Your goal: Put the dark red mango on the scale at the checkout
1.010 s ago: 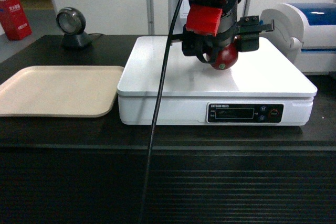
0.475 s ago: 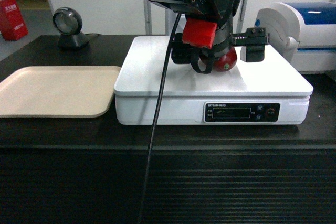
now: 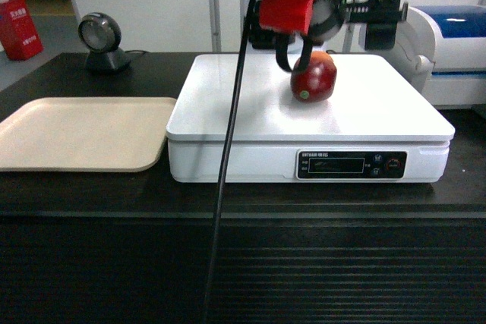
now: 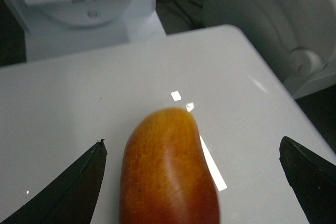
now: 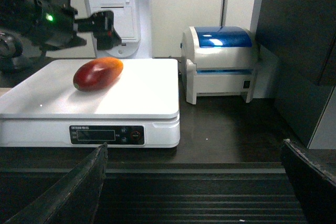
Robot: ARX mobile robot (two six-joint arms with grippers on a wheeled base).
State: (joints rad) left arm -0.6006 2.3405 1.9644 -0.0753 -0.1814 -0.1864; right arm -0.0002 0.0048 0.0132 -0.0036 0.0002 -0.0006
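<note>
Lying on its side on the scale (image 3: 228,108), the dark red mango (image 3: 313,81) rests on the white platform toward the back, roughly above the scale's display strip (image 3: 351,165). The scale stands on the black checkout (image 3: 243,263) counter, with a beige tray (image 3: 76,130) just beside the scale's left edge. The left gripper (image 4: 191,177) hangs just above the mango, fingers spread wide and apart from the fruit on both sides, gripping nothing. The right gripper (image 5: 194,182) sits low in front of the scale, fingers also spread and empty. The release step looks finished; the next move calls for lifting the left arm straight away without nudging the fruit, which could roll.
</note>
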